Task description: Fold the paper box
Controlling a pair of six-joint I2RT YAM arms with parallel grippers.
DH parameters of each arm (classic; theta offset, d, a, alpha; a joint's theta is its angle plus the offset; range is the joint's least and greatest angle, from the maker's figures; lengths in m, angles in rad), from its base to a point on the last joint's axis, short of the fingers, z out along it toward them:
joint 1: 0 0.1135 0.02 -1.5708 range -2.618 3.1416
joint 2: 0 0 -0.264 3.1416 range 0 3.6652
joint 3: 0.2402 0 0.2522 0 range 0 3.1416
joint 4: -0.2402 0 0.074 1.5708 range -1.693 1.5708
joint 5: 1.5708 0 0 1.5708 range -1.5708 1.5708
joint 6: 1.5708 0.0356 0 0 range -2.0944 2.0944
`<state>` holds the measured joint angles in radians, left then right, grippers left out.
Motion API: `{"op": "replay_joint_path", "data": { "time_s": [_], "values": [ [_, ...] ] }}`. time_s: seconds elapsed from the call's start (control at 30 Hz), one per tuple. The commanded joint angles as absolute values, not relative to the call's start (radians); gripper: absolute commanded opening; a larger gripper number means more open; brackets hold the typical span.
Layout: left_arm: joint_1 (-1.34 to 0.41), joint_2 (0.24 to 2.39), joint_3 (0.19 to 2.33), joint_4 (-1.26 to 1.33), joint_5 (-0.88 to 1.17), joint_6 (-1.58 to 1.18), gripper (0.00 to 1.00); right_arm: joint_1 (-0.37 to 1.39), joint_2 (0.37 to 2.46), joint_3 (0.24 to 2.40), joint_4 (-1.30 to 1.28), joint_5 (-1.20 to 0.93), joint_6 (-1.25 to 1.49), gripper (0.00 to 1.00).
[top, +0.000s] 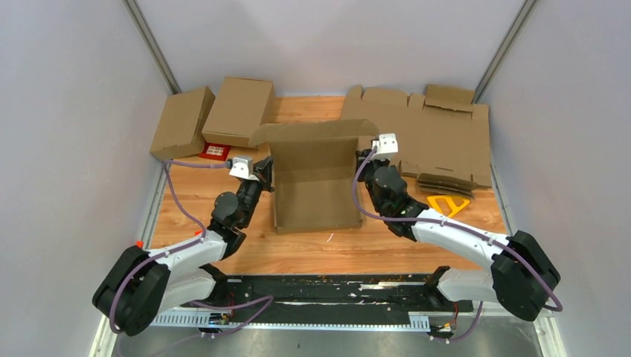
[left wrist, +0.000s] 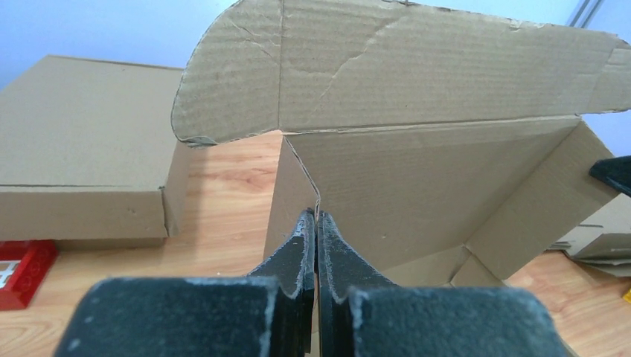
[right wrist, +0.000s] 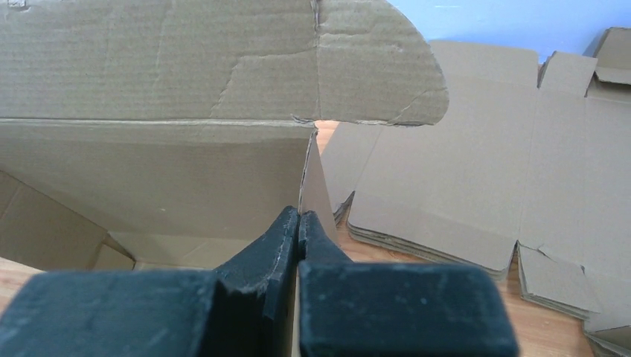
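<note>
The paper box (top: pixel 316 178) sits in the middle of the wooden tabletop (top: pixel 298 249). Its base lies flat, both side walls stand up, and the back wall is raised with the long lid flap sticking up and back from its top edge. The left gripper (left wrist: pixel 315 219) is pressed together on the top edge of the left side wall, and the right gripper (right wrist: pixel 299 219) pinches the right wall the same way. To do this step well, I judge both walls should be held square to the base and at equal height, so that the back wall's corner tabs can tuck inside them. Pulling outward could tear the already creased corrugated board or slide the base. No brand, label or print shows on the box, on the stack of flat cardboard sheets (top: pixel 431 134) at the back right, or on the two closed cardboard boxes (top: pixel 238 111) at the back left. The small red card (top: pixel 216 151) carries pale marks too small to read.
</note>
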<state>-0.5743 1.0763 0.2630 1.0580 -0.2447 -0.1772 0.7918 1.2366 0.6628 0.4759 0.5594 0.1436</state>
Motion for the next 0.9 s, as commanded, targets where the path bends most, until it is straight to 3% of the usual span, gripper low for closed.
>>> {"op": "replay_joint_path", "data": {
  "time_s": [0.0,0.23,0.57,0.7,0.87],
  "values": [
    [-0.600,1.131,0.272,1.128,-0.134,-0.251,0.00,0.823,1.205,0.666,0.408,0.487,0.170,0.00],
    [-0.604,1.099,0.133,1.143,-0.128,-0.223,0.00,0.824,1.132,0.608,0.314,0.482,0.198,0.00],
    [-0.605,0.926,0.117,0.908,-0.124,-0.156,0.00,0.824,1.093,0.590,0.247,0.472,0.238,0.00],
    [-0.604,0.896,0.130,0.810,-0.074,-0.169,0.06,0.823,1.104,0.584,0.207,0.468,0.246,0.00],
    [-0.604,0.819,0.125,0.635,-0.029,-0.241,0.22,0.824,1.099,0.545,0.212,0.462,0.224,0.00]
  ]
}}
